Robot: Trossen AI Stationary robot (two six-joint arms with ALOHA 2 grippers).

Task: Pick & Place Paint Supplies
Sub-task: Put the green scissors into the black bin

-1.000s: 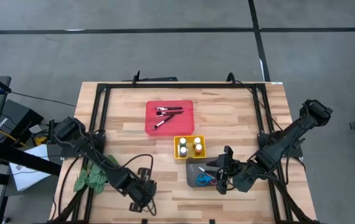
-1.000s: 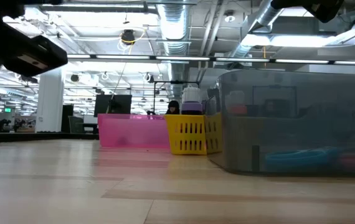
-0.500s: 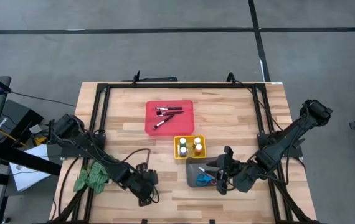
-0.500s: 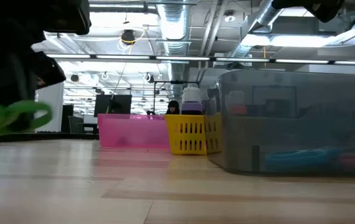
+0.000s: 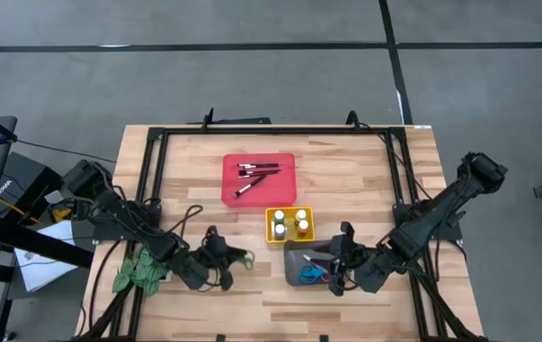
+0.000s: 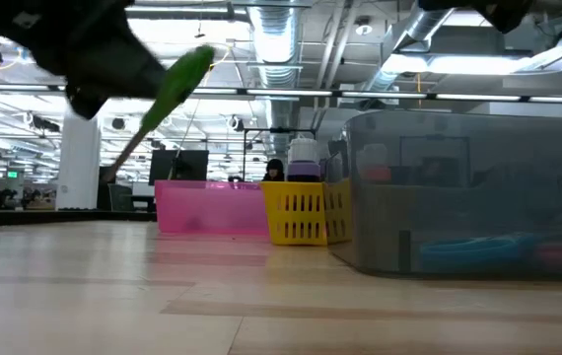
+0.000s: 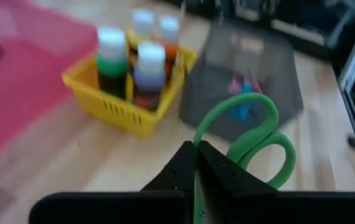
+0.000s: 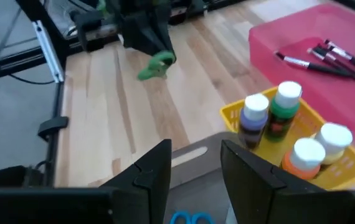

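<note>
The left pincer [image 5: 225,258] is clamped on a pair of green-handled scissors [image 5: 240,256], lifted clear of the wooden counter [image 5: 347,180] just left of the grey tray [image 5: 293,255]; the blades are pinched between the dark fingers [image 7: 218,171] and the 2 looped handles project forward beyond them toward the trays. The handles are bright green, rounded plastic loops, one larger than the other, and in the low view they show as a slanted green streak under the dark arm. The right pincer [image 5: 335,269] hangs over the right half of the grey tray, its 2 fingers [image 8: 156,168] standing apart with nothing between them. 3 containers line up down the middle of the counter. The red tray [image 5: 229,190], farthest back, holds several thin dark-handled paintbrushes [image 5: 255,173] lying loosely crossed. In front of it the yellow basket [image 5: 270,228] carries 4 small paint bottles [image 5: 290,223] standing upright with white caps, among them a green one [image 7: 111,57] and a purple one [image 7: 149,70]. Touching the basket's front edge, the grey tray contains blue-handled scissors [image 5: 310,274] and, seen past the left pincer, a pink-handled pair [image 7: 236,85] beside them. A green leafy fake plant [image 5: 138,273] lies at the counter's left edge.
</note>
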